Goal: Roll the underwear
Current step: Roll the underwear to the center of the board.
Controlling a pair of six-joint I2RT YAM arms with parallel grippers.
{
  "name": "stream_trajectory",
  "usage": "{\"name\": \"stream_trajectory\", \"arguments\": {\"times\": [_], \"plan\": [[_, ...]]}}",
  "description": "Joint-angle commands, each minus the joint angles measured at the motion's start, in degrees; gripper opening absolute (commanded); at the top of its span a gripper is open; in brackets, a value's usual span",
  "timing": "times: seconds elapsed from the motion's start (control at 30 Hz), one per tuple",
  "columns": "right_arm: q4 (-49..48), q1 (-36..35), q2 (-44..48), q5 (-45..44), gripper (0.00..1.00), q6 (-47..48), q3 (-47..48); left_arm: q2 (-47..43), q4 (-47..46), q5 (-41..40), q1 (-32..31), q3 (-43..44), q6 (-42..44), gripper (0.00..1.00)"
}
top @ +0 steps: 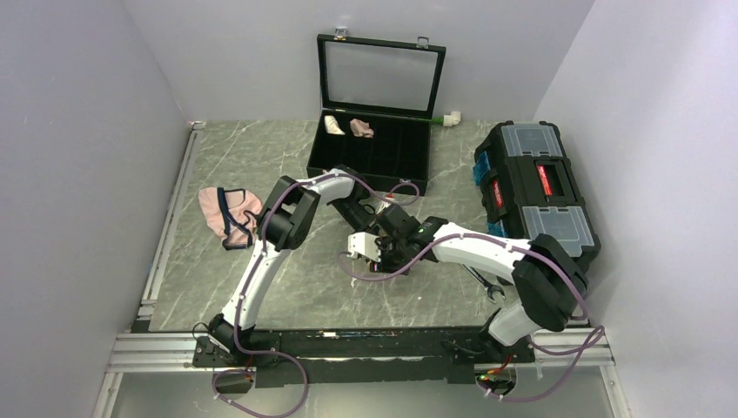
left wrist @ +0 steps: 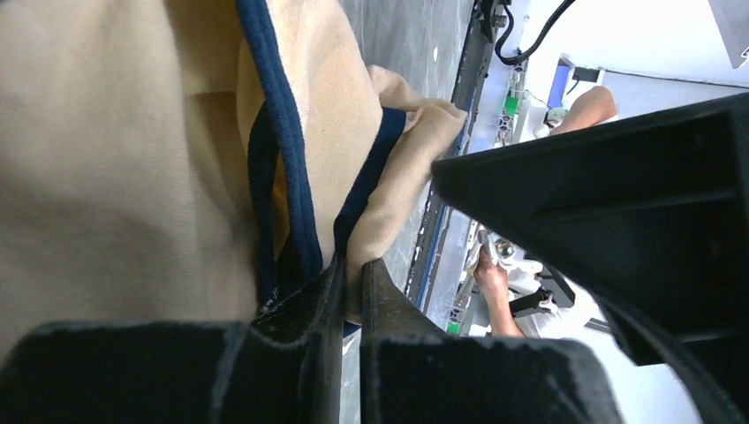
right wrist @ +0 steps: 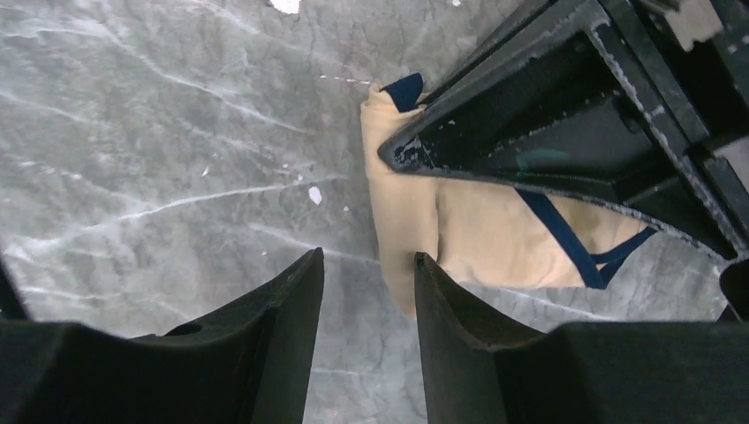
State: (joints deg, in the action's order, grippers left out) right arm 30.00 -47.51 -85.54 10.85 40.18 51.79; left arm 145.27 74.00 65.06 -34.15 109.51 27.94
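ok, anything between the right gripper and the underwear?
Nothing visible. The right gripper hangs open right at the edge of the underwear, with that edge and bare table between its fingers. The left gripper is shut on the underwear farther along, beyond that edge, not in the gap.

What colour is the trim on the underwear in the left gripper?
Dark navy trim on the tan underwear; left wrist view shows it best.

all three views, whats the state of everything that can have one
underwear: bunched, pinched by left gripper
left gripper: shut on the underwear
right gripper: open, empty, at the edge of the underwear
black case: lid open
toolbox: lid shut
pink underwear: unrolled, spread out
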Motion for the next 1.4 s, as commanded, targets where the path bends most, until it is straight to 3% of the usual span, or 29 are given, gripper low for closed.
{"name": "stream_trajectory", "arguments": {"times": [0.0, 0.4, 0.73, 0.87, 1.0, 1.13, 1.37], "plan": [[-4.78, -1.63, -2.61, -5.66, 0.43, 1.55, 0.08, 2.36, -0.87, -4.67, -0.57, 0.74, 1.09, 0.00], [-5.80, -2.07, -8.71, -5.55, 0.26, 1.88, -1.14, 2.37, -0.26, -4.16, -0.65, 0.38, 1.94, 0.00], [-2.76, -1.91, -12.09, -2.19, 0.26, 1.48, -1.43, -0.08, -2.37, -5.83, -0.49, -2.59, 1.94, 0.00], [0.55, -1.05, -14.12, 0.66, 0.14, 1.30, 0.49, -1.44, -3.18, -6.44, -0.56, -3.54, 1.70, 0.00], [4.84, 1.73, -14.93, 6.16, 0.00, 1.31, 3.09, -2.81, -4.47, -7.22, -0.31, -4.55, 1.20, 0.11], [8.30, 4.53, -14.86, 12.03, 0.00, 1.57, 5.10, -4.29, -5.88, -8.33, 0.00, -5.74, 0.82, 0.24], [12.21, 7.84, -16.17, 18.03, 0.00, 2.16, 7.71, -8.86, -10.25, -10.47, 1.02, -9.86, -1.39, 0.33]]}}
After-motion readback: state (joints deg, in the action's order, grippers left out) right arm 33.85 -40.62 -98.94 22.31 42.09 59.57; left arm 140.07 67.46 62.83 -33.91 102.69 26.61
